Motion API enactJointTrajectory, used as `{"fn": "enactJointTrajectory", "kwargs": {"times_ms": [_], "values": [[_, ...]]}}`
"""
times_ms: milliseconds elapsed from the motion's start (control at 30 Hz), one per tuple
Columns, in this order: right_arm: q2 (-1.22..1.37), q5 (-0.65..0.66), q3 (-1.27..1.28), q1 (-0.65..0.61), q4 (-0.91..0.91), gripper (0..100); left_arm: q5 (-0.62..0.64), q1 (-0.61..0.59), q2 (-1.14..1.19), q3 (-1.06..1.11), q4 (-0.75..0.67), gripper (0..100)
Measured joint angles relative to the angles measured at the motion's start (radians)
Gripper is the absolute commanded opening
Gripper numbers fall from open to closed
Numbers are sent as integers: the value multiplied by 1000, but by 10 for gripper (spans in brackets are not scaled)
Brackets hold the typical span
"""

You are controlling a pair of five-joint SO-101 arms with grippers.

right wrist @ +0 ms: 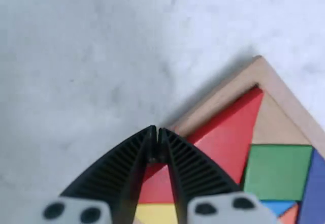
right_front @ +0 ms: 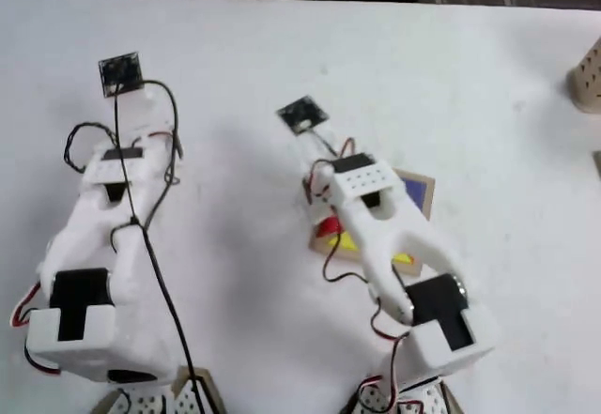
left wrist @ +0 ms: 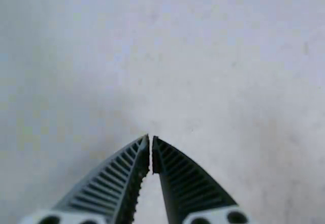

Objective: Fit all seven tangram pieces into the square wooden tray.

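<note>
On the white counter (right_front: 470, 67), toward 4 o'clock from the middle of the high view, lies the square wooden tray (right_front: 424, 187), largely under the right arm (right_front: 385, 231).

Tray contents, right wrist view:
- A red triangle (right wrist: 226, 135) lies along one rim.
- A green square (right wrist: 278, 170) sits beside it.
- A blue piece (right wrist: 314, 188), a yellow piece (right wrist: 155, 215) and an orange piece (right wrist: 290, 217) are partly seen.
- A tan triangle (right wrist: 274, 127) sits at the corner between red, green and rim. Whether it is a piece or bare floor cannot be told.

Right claw (right wrist: 156, 132): tips pressed together, gripping nothing, at the rim's outer edge beside the red triangle. Contact cannot be told.

Left claw (left wrist: 151, 141): tips all but meeting, empty, over bare counter toward 9 o'clock, well apart from the tray.
</note>
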Motion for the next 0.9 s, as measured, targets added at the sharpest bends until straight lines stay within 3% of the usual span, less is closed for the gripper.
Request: {"fn": "enactJointTrajectory", "kwargs": {"times_ms": [167,467,900], "values": [[-129,0,60,15,34,18,0,0,0,0,0,27],[-319,0,275,44,-100,17,0,0,0,0,0,25],[-318,-203,279,488,-173,17,0,0,0,0,0,24]]}}
